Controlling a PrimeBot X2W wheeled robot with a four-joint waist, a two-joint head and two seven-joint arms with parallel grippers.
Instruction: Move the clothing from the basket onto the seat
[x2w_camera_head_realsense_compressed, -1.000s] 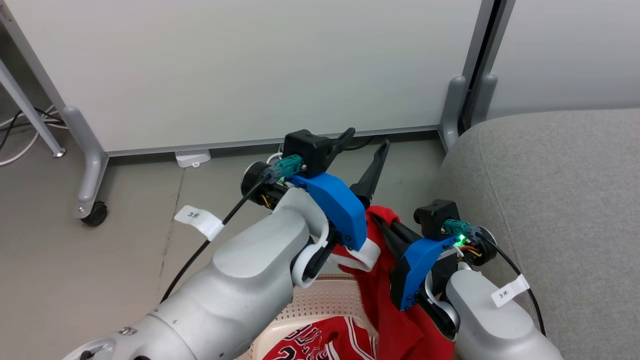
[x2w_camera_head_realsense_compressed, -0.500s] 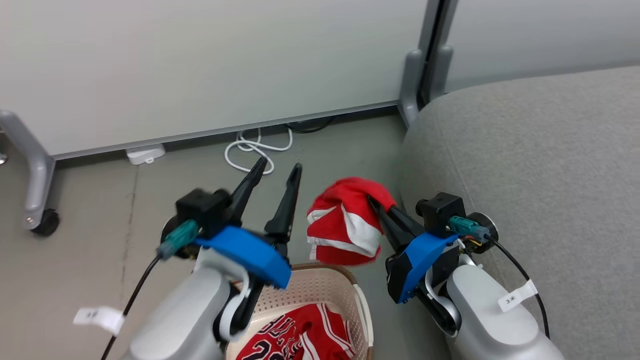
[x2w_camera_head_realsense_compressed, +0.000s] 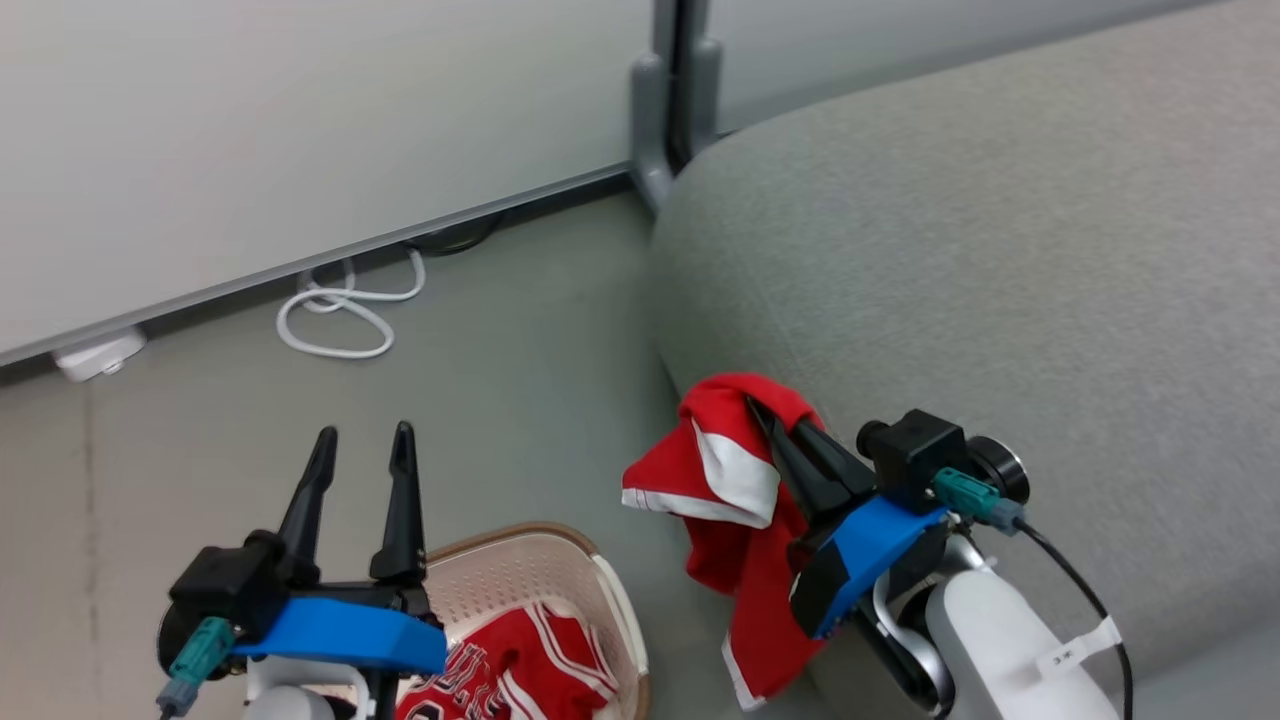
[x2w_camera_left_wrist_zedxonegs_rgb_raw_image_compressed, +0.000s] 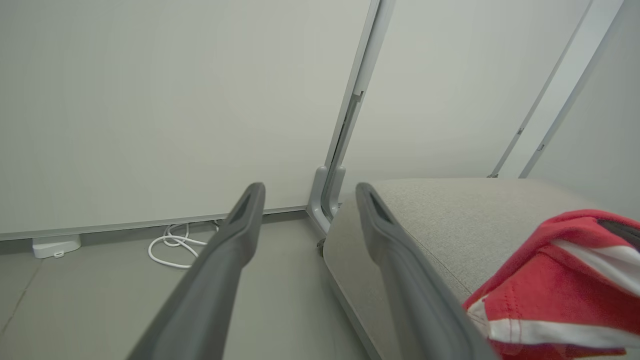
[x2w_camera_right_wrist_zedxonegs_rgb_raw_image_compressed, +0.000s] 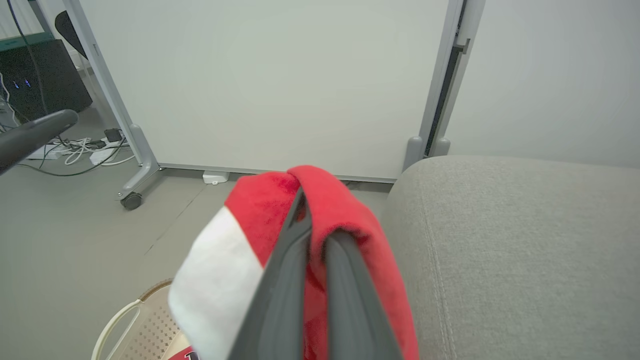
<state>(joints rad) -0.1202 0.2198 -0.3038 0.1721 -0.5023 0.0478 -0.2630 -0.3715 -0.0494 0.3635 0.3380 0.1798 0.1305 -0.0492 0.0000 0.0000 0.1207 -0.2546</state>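
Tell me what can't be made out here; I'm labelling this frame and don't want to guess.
- Jersey in the basket: head view, cut off by the bottom edge and partly behind the left gripper; lettering unreadable.
- Right gripper fingertips: wrapped in the held red garment, head and right wrist views.
- Whether that garment touches the seat: head view, its folds hide the contact.

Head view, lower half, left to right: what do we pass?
left gripper → basket → red garment, hanging from the shut right gripper → seat
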